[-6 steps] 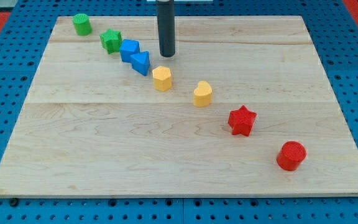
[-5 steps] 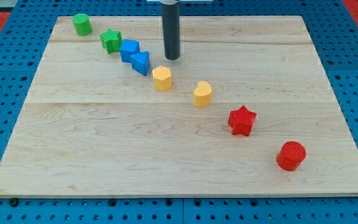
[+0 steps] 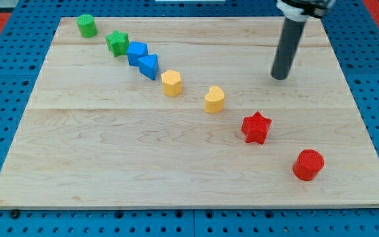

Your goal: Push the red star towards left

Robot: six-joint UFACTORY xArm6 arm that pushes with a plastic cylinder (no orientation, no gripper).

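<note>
Rod enters from view's top-right, dark, straight, leaning slightly w/ upper end toward view's right. My tip (image 3: 279,77) at lowest point, down at bench level, touching no block.

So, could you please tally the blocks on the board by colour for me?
Green: 2 (green cylinder, green star)
Blue: 2 (blue cube, blue wedge)
Yellow: 2 (yellow hexagon, yellow heart)
Red: 2 (red star, red cylinder)
Total: 8
</note>
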